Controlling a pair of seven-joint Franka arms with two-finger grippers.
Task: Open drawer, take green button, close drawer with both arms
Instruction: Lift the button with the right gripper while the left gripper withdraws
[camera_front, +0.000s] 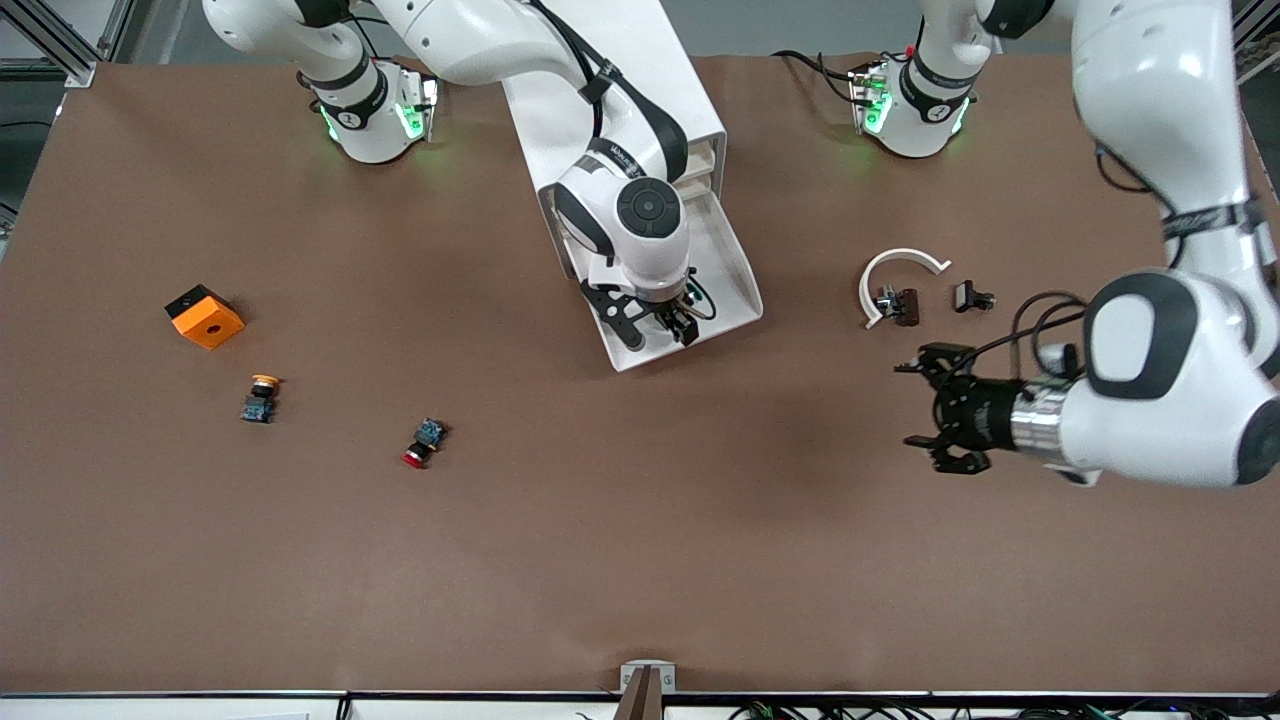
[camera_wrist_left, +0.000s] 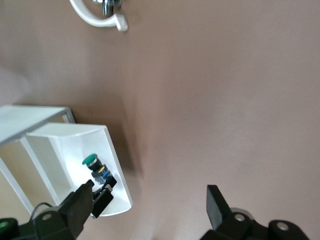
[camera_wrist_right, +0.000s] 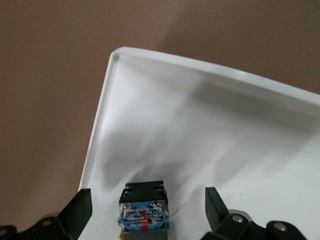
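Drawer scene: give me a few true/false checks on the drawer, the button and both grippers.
1. The drawer is pulled out of the cabinet. True.
2. The green button lies on the table. False: it lies in the open drawer.
3. The right gripper is over the drawer, fingers open. True.
4. The left gripper holds the button. False: it is open, holding nothing, over bare table.
5. The yellow-capped button sits in the drawer. False: it is on the table beside the orange block.
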